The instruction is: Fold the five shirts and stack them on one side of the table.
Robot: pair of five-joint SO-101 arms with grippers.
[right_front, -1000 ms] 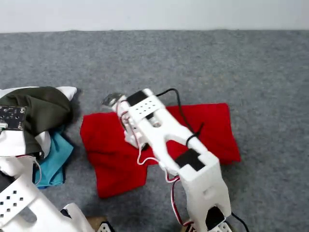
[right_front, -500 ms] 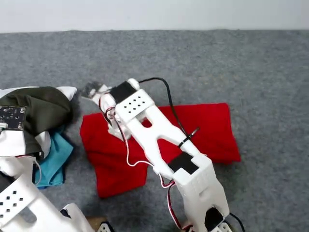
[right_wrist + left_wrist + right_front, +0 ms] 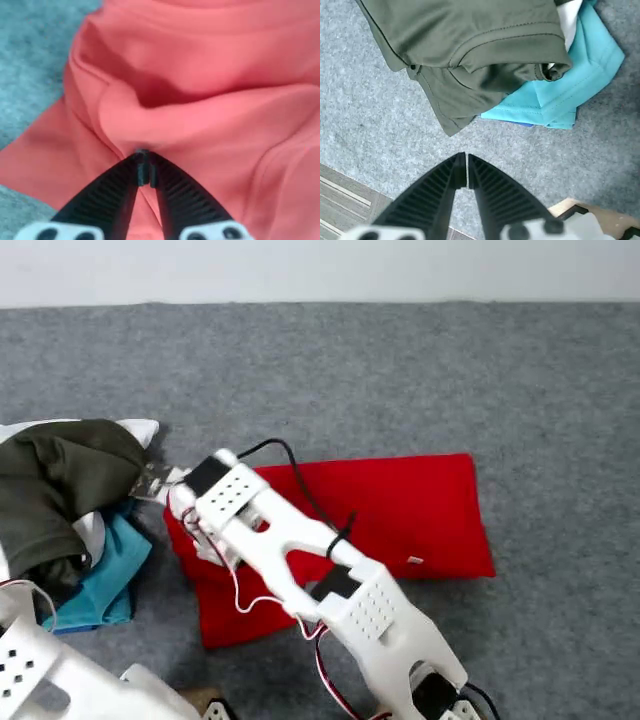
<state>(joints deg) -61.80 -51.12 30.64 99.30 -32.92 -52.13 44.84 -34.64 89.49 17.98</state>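
Right wrist view: right end effector [image 3: 143, 161] clenched on a fold of the red shirt [image 3: 200, 115].

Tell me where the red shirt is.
The red shirt lies central in the high view, right of the shirt pile, pinched by the right gripper.

We see a grey, felt-like desk [image 3: 400, 370] across most of the frame, and a plain white wall [image 3: 320, 270] along the top edge.
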